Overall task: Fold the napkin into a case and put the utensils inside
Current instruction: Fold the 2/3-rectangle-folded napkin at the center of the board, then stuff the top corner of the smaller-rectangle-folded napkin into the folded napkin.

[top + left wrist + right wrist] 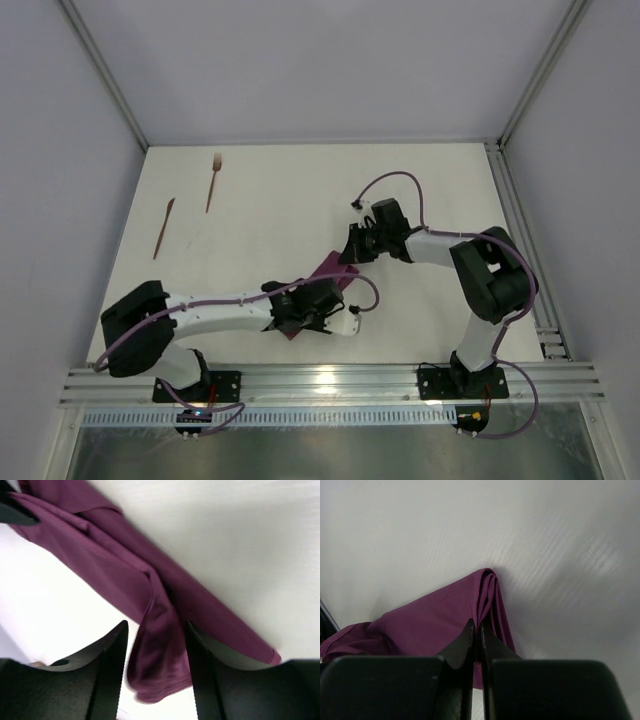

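Napkin [125, 575] lies bunched between the spread left pincer [156, 630], its far fold pinched by the right pincer [476, 626].

One napkin [330, 268]; one fork [213, 182]; one slim stick [164, 228], perhaps knife; two arms [215, 312] [440, 245].

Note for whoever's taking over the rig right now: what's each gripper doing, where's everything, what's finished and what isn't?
Left gripper: open, fingers either side of the near end of the napkin, not clamping it.
Right gripper: shut on the napkin's far end, at a folded corner.
Napkin: a rumpled, partly folded strip between the two grippers; no neat case yet.
Wooden fork and knife: lying apart at the table's far left, away from the cloth.
Left to do: finish folding the case, then put both utensils inside.
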